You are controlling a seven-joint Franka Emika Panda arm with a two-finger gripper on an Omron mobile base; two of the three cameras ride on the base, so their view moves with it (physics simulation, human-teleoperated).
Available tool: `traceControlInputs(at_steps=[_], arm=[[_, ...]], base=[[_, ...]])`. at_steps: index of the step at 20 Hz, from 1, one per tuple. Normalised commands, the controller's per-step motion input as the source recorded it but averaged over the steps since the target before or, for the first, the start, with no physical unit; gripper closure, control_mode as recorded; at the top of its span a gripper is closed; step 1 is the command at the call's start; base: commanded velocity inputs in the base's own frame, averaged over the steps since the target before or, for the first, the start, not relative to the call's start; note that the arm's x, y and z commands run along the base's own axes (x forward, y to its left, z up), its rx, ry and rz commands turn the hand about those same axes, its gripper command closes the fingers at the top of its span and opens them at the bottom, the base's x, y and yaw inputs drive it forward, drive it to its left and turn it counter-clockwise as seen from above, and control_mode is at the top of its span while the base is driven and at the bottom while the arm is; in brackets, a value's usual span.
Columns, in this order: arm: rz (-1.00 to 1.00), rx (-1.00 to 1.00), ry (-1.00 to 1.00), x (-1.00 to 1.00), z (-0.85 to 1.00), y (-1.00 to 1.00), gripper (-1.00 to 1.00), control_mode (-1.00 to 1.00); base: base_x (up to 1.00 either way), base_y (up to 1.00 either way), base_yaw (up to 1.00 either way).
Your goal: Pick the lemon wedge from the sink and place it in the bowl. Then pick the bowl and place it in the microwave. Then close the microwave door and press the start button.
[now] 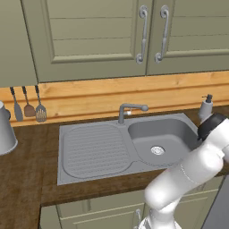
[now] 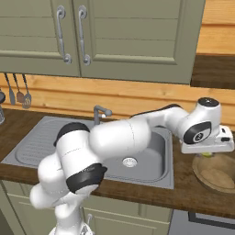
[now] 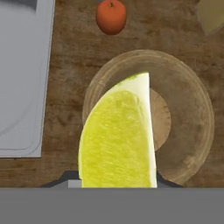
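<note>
lemon wedge (image 3: pixel 117 140) gripped in fingers | above bowl (image 3: pixel 188 113) | orange fruit (image 3: pixel 111 16) beyond | sink (image 3: pixel 22 78) beside

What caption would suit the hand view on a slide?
Lemon wedge held in the gripper above the wooden bowl on the counter, an orange fruit beyond.

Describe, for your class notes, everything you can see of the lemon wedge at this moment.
The lemon wedge is bright yellow with a pulpy cut face and a pale, whitish rind edge along one side. It looks fresh. It sits in the gripper, lifted clear of the sink and hanging over the wooden bowl on the brown counter, not yet resting in it. In the right base view a sliver of it peeks out below the hand, above the bowl's rim.
</note>
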Motion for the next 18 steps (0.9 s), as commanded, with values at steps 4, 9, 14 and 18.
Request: traceControlInputs(at_steps=[4,9,14,18], arm=[[0.00,0.01,0.00,0.12,-0.37,-0.04,1.00,-1.00],[0.00,0.02,0.01,0.10,-0.40,-0.05,1.00,-1.00],[0.00,0.00,0.00,0.00,-0.68,0.01,1.00,-1.00],[0.00,0.00,0.00,0.00,-0.57,0.02,1.00,-1.00]], base=[[0.00,0.00,0.00],[0.00,0.00,0.00],[0.00,0.00,0.00],[0.00,0.00,0.00]])
